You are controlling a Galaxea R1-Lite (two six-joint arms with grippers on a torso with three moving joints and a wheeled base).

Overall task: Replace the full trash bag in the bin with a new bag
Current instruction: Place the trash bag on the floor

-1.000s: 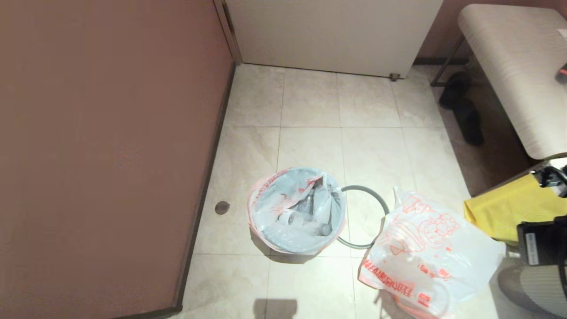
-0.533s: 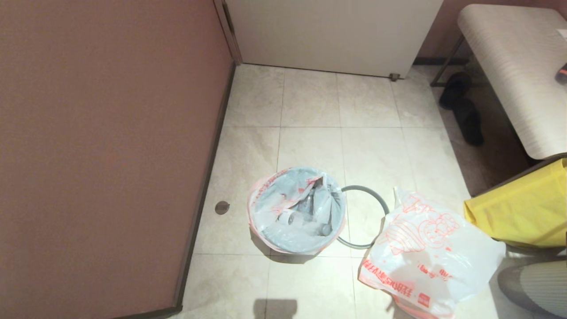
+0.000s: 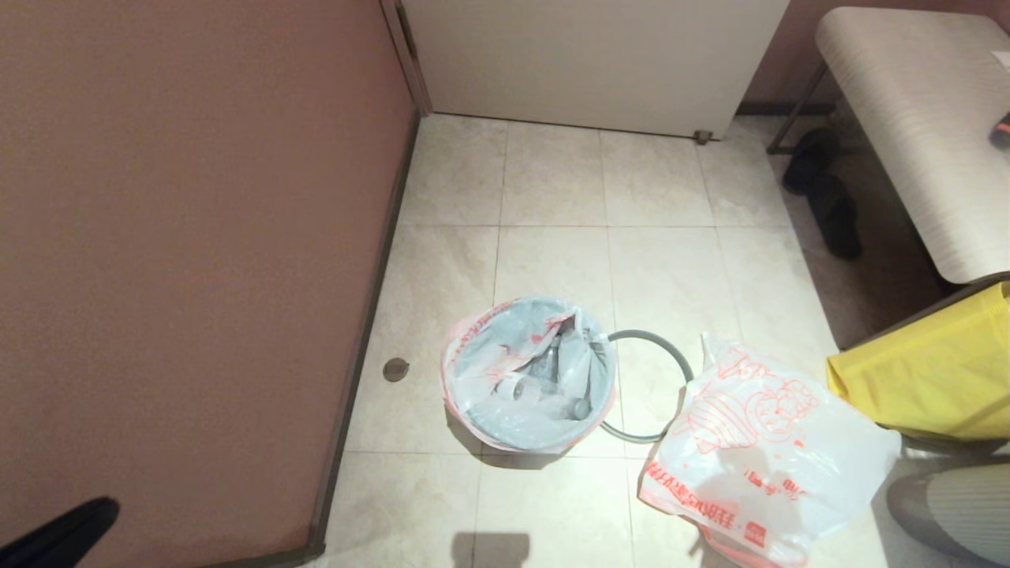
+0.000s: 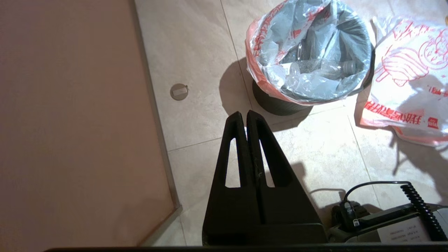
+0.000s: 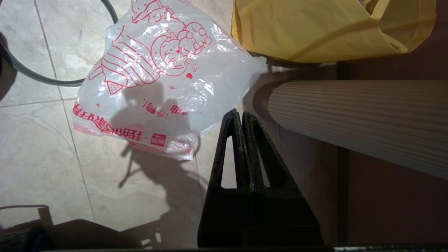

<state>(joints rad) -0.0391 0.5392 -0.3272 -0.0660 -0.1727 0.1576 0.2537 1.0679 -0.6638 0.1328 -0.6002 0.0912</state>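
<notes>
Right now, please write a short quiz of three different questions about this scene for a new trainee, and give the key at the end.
1. True or false: the full trash bag is out of the bin and on the floor.
2. Where is the grey ring rim? A) on the bin; B) flat on the floor between the bin and the new bag; C) on the yellow bag.
3. Fill in: the left gripper and the right gripper are both ____ and hold nothing.

Key
1. False: it sits in the bin, with its edge folded over the top.
2. B
3. shut
</notes>
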